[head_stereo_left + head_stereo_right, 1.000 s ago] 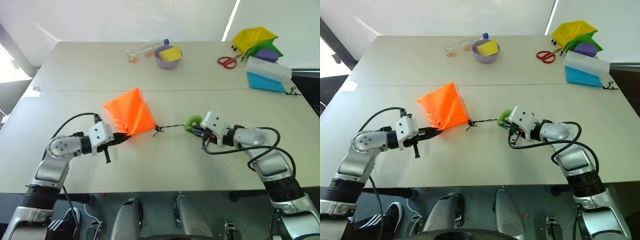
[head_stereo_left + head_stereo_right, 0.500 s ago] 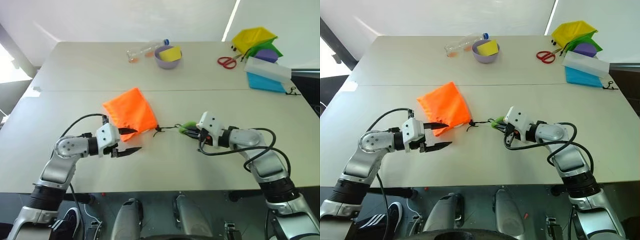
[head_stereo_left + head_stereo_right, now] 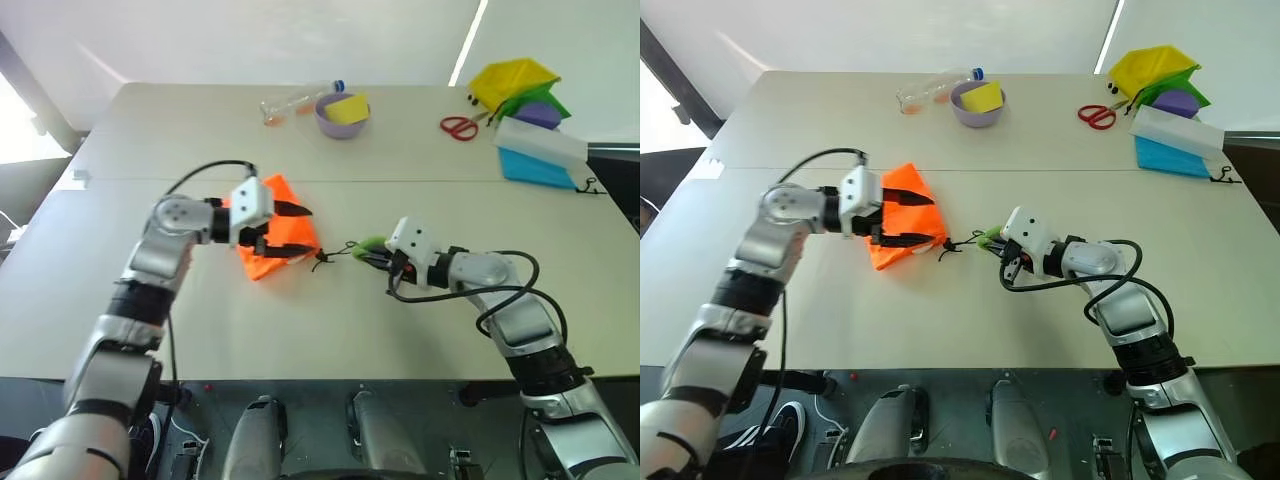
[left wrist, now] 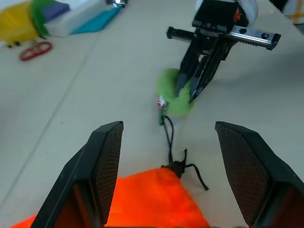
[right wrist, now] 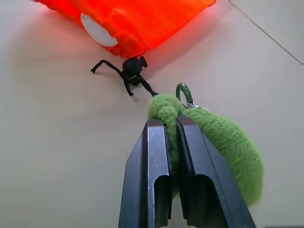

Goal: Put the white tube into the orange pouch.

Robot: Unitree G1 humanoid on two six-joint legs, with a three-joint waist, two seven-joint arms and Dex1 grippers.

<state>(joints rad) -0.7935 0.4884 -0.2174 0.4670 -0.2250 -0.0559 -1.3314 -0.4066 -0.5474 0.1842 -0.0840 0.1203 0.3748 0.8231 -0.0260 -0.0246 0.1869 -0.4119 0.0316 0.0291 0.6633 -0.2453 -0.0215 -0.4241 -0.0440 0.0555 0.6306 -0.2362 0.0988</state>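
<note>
The orange pouch (image 3: pixel 266 260) lies bunched on the table, its mouth toward my right arm. A rounded white end of the white tube (image 5: pixel 99 31) sits in that mouth, and fabric hides the rest. My left gripper (image 3: pixel 300 230) hovers just over the pouch, open and empty, pointing along the thin dark cord (image 4: pixel 169 137). The cord runs to a small green ring (image 5: pixel 184 91) and a fuzzy green tag (image 5: pixel 223 142). My right gripper (image 5: pixel 173 124) is shut on that tag, a short way from the pouch's mouth.
At the table's far side stand a clear bottle (image 3: pixel 295 100) lying down and a purple bowl (image 3: pixel 341 114) holding something yellow. Red scissors (image 3: pixel 460 126), a yellow bag (image 3: pixel 515 78) and a blue and white box (image 3: pixel 545 155) sit at the far right.
My left gripper opened and let go of the pouch's corner, then rose and swung right over the pouch. The pouch dropped flat and bunched. My right gripper drew slightly left with the tag.
</note>
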